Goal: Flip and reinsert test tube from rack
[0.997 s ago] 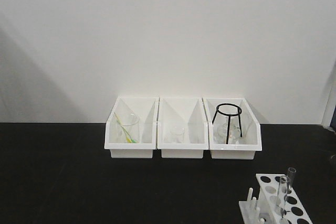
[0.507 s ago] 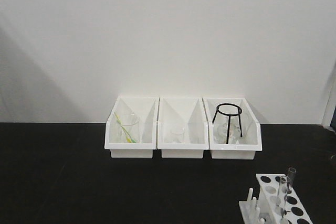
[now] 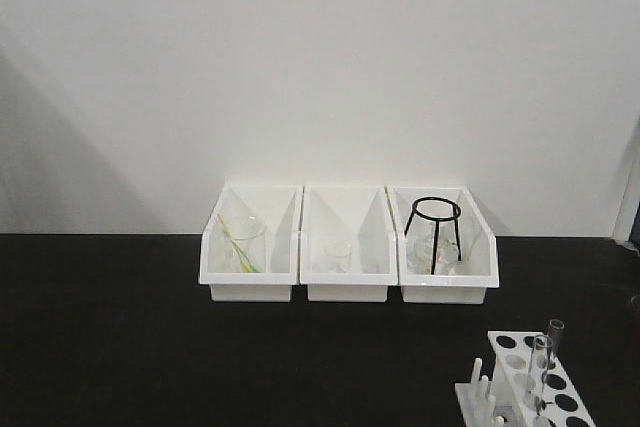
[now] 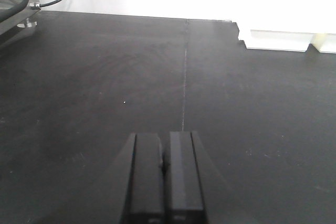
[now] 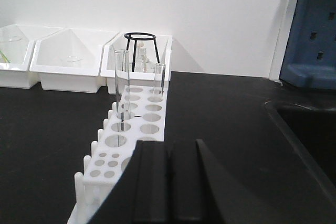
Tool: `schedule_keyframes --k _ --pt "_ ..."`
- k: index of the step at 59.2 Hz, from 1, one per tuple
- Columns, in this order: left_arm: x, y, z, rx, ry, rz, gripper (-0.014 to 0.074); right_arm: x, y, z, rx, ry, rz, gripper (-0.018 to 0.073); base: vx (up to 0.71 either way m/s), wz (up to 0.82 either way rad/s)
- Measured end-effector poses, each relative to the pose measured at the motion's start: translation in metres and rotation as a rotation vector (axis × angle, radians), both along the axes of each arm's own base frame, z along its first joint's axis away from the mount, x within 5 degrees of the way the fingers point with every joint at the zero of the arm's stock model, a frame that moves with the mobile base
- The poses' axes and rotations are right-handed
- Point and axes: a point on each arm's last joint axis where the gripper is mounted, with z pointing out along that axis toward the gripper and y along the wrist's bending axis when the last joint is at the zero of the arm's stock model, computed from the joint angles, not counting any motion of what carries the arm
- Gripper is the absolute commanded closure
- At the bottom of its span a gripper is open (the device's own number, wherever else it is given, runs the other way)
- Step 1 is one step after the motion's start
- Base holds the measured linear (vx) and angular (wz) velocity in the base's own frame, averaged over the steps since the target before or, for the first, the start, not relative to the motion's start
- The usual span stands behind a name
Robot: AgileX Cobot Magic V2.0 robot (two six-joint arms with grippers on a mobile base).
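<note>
Left gripper [image 4: 164,182]: fingers pressed together, holding nothing.
Right gripper [image 5: 169,182]: fingers together, in front of rack [image 5: 137,129].
Tube [image 5: 122,85]: upright in rack.

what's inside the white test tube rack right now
Two clear glass test tubes stand upright in holes of the rack; the other visible holes are empty. The right gripper covers the rack's near end.

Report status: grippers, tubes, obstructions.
Left gripper shut, empty, over bare table. Right gripper shut, empty, in front of rack. Two test tubes upright in rack, untouched. Nothing blocking.
</note>
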Motion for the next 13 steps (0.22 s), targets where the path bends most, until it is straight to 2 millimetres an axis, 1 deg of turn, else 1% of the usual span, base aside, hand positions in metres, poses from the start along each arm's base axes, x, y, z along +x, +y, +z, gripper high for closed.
schedule_keyframes --k 13 --pt "0.0000 0.0000 0.0000 0.000 0.000 0.000 0.0603 0.0000 0.0000 -0.0001 0.000 0.001 0.000 0.0571 0.00 0.00"
